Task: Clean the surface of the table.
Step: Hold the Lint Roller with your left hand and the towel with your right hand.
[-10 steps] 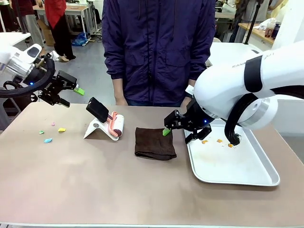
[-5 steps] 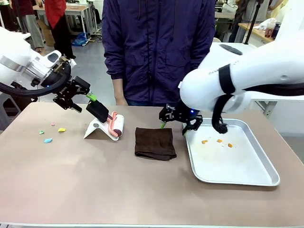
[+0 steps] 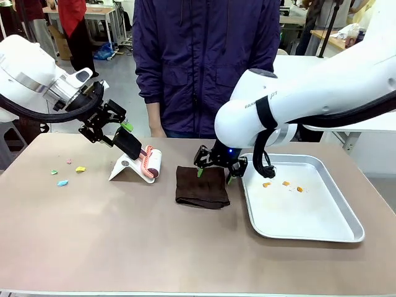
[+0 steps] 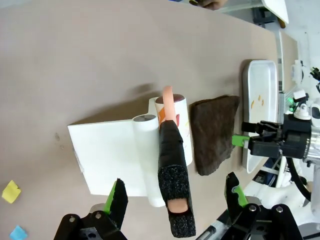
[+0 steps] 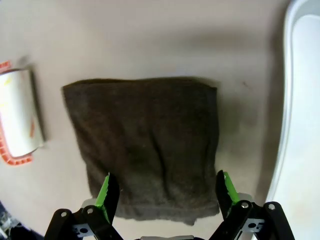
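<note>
The one container I can see is a silver metal tray [image 3: 346,232] on the right side of the desk [image 3: 124,241]. Three small orange crumbs [image 3: 283,184] lie in its far half; the rest of its floor is bare.

The desk is a wide rectangle with a matte brownish-taupe top and a thin pale edge, reaching from my side across to a person [image 3: 204,62] standing at the far side. A few tiny paper scraps [image 3: 62,182] (yellow, green, blue and pink) dot its left end. A folded dark brown cloth [image 3: 201,185] lies flat near the middle, just left of the tray. Left of the cloth a lint roller [image 3: 148,162] rests on a white stand [image 3: 124,170], its black handle pointing up and away.

My left tool [image 4: 175,192] is spread wide, one finger on each side of that handle with gaps showing, gripping nothing. My right tool [image 5: 165,184] hangs over the cloth's far edge, fingers equally wide apart and empty.
</note>
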Available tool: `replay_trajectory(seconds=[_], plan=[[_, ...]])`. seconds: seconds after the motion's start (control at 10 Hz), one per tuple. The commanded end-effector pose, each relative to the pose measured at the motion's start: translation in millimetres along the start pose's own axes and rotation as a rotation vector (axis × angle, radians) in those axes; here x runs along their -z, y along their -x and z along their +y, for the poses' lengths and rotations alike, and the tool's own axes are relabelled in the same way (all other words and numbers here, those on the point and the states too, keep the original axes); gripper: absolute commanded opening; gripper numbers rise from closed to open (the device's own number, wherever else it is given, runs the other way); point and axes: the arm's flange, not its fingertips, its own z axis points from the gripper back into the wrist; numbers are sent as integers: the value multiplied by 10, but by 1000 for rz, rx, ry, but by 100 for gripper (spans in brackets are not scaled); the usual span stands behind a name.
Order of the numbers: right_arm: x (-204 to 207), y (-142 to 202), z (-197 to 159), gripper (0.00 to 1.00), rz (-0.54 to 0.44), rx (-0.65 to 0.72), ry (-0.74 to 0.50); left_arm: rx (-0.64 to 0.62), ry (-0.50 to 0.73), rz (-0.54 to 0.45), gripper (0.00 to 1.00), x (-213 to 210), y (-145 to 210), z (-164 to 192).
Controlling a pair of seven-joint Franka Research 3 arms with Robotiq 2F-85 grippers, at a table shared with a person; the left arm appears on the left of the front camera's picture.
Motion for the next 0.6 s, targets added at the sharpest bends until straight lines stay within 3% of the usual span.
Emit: replay_trajectory(seconds=[0.0,0.5], plan=[[97,-99,127,100,5,37,59,-19,-21,29,100,-30,-49,-71],[247,-141,153,100,14,69,103,-9,-25,56,100,32,-63,-121]])
